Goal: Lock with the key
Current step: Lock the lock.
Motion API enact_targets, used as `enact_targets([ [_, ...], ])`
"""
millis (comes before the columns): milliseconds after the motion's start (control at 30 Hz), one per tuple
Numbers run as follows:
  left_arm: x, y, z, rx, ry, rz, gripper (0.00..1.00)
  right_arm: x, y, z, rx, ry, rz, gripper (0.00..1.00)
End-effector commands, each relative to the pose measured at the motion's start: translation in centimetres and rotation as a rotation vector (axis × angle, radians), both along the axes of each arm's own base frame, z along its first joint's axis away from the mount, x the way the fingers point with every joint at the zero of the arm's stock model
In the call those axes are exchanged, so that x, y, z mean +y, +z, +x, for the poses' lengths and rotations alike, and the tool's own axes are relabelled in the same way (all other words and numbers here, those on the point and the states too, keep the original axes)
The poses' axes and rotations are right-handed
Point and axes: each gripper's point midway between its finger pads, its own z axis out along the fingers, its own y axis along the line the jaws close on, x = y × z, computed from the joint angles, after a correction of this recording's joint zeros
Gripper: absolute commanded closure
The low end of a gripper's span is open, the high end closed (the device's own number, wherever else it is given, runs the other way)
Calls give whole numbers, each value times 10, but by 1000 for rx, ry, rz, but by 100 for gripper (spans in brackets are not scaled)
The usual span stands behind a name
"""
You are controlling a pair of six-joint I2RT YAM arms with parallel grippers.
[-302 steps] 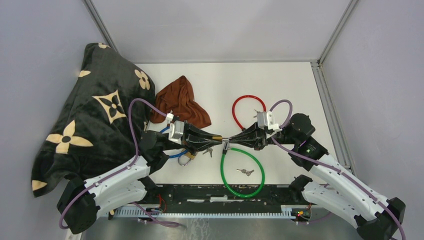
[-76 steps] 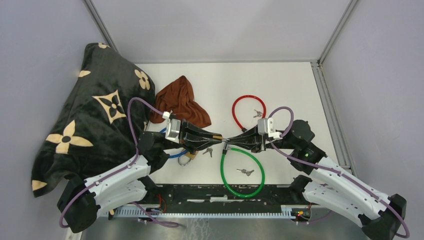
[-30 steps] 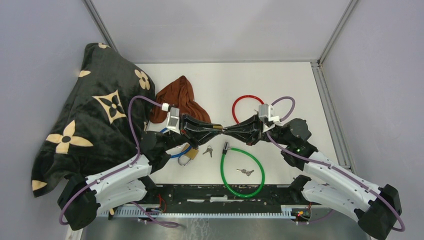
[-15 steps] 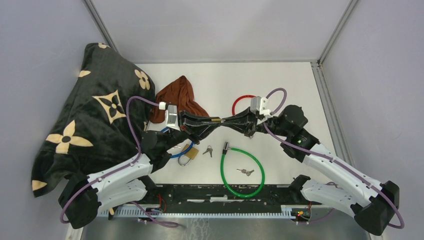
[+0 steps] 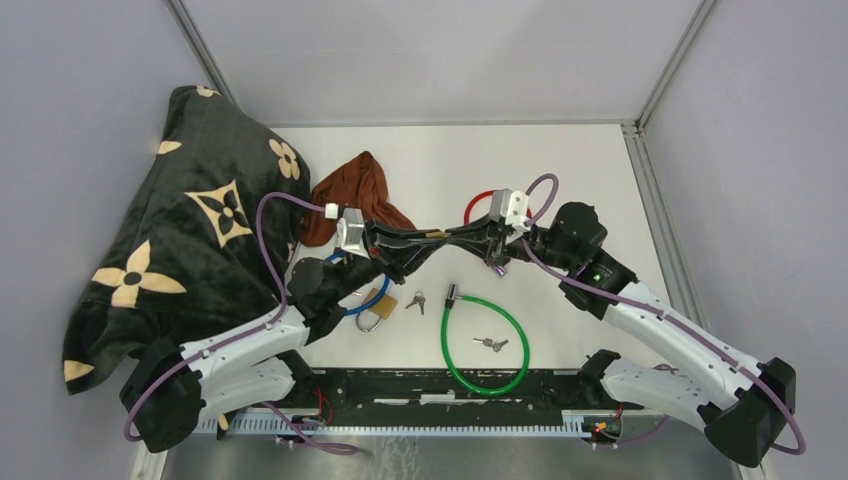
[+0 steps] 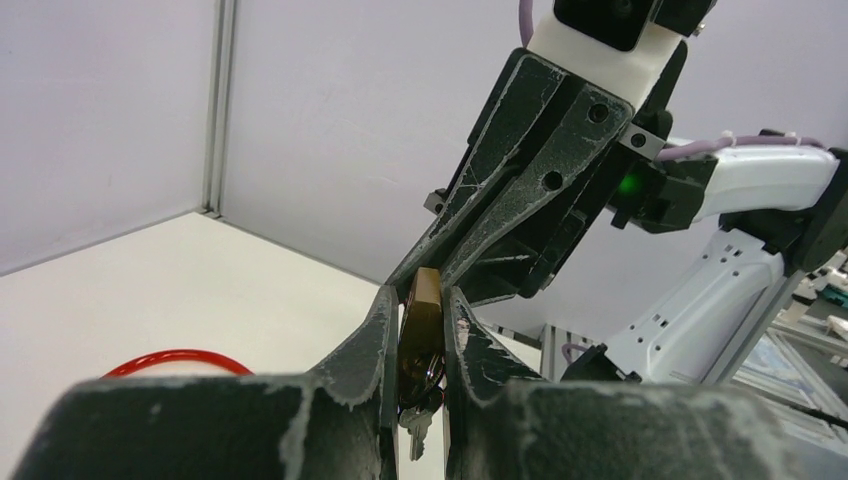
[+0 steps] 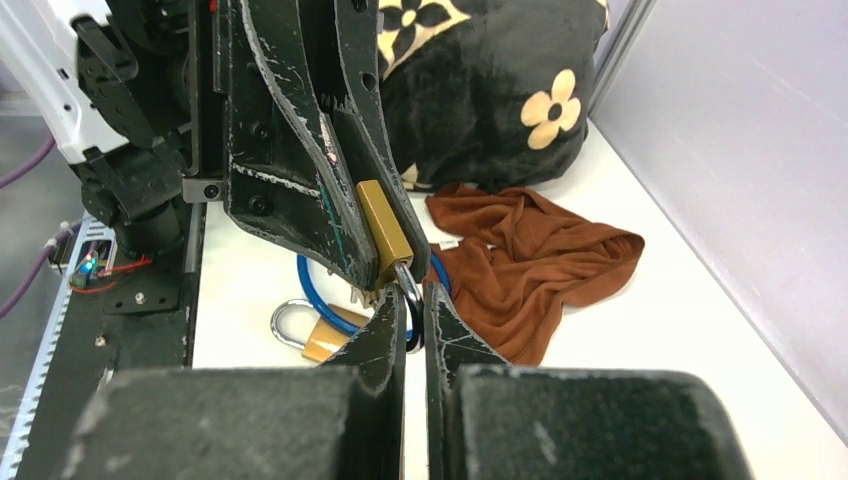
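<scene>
A brass padlock (image 5: pixel 436 237) is held in the air between both grippers above the table's middle. My left gripper (image 5: pixel 426 240) is shut on its brass body (image 6: pixel 422 318), fingers flat on both faces. A small key (image 6: pixel 417 428) on a dark ring hangs below the body; I cannot tell whether a key sits in the keyhole. My right gripper (image 5: pixel 455 238) faces the left one tip to tip. In the right wrist view it (image 7: pixel 416 303) is shut on the steel shackle (image 7: pixel 411 285) that comes out of the brass body (image 7: pixel 377 228).
On the table lie a second brass padlock (image 5: pixel 378 305) on a blue cable loop (image 5: pixel 352 306), a green cable lock (image 5: pixel 486 345), a red cable lock (image 5: pixel 477 206) and loose keys (image 5: pixel 415 300) (image 5: pixel 490 344). A brown cloth (image 5: pixel 360 200) and a black flowered blanket (image 5: pixel 170 230) are at the left.
Both grippers, joined on the padlock, have lifted and moved away from the arm bases, from beside the green cable lock's end to near the red loop. The right wrist has tilted.
</scene>
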Motion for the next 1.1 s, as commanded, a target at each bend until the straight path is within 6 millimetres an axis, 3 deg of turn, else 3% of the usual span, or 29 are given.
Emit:
enact_targets([
  [0, -24, -52, -22, 107, -100, 172, 98, 22, -12, -63, -49, 308, -44, 97],
  [167, 1, -41, -9, -4, 3, 172, 98, -2, -28, -57, -54, 205, -131, 70],
  [433, 15, -50, -16, -115, 10, 225, 98, -20, -57, -48, -3, 136, -238, 46],
  [567, 22, -55, -13, -328, 88, 283, 98, -23, -60, -39, 12, 86, -251, 41],
  [733, 28, -45, -12, -516, 149, 299, 98, -27, -71, -20, -10, -14, -239, 41],
  [900, 20, -48, -33, -401, -2, 263, 98, -9, -65, -25, -37, 80, -168, 40],
  [1067, 20, -50, -34, -339, -22, 259, 98, 2, -67, -27, -11, 140, -175, 41],
])
